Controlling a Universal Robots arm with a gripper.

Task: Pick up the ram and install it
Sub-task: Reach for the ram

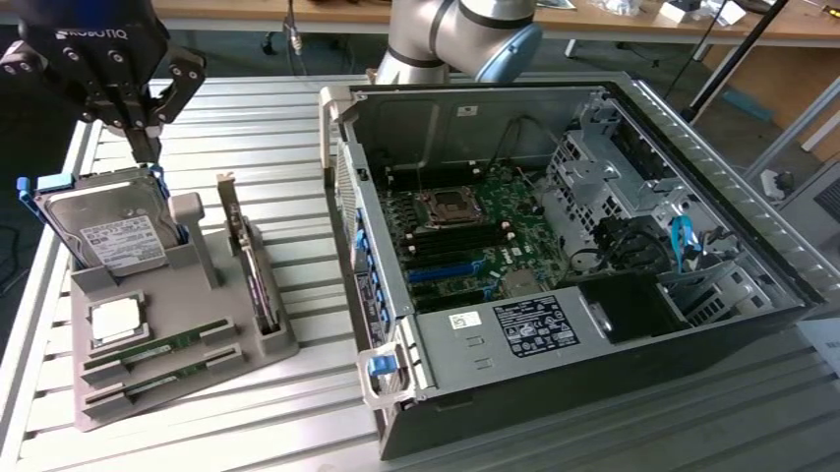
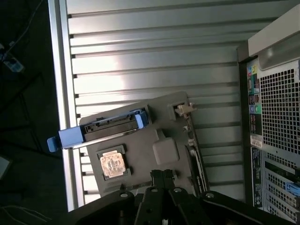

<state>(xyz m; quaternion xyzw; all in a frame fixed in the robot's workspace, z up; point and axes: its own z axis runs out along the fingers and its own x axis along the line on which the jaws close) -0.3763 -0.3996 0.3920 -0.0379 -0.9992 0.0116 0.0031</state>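
Gripper (image 1: 146, 147) hangs in the air above the slatted metal table (image 1: 263, 108). Fingers are drawn together tip to tip, with nothing between them. The wrist view agrees: the closed fingertip pair (image 2: 162, 174) points down at the grey holder (image 2: 159, 126), clear of it.

Behind the tool in the exterior view is the hard drive (image 1: 112, 231) in its blue caddy, propped at a tilt in the holder (image 1: 98, 290). The tips are higher than its upper edge, not touching.

The ram (image 1: 168, 343) is well below the gripper, at the holder's near end. It is a green stick lying in a slot, with a second stick (image 1: 160, 378) in the next slot just past it. The hard drive and the square processor (image 1: 116, 320) sit to one side of the tool and the ram. Neither stick has been lifted.

A card with bracket (image 1: 252, 270) stands on edge in the holder, off to the gripper's side nearer the open computer case (image 1: 434, 113). The case lies on its side, well apart from the tool, with the motherboard (image 1: 486, 226) exposed.

In the wrist view the hard drive (image 2: 112, 126) and processor (image 2: 112, 164) lie beyond the fingertips.
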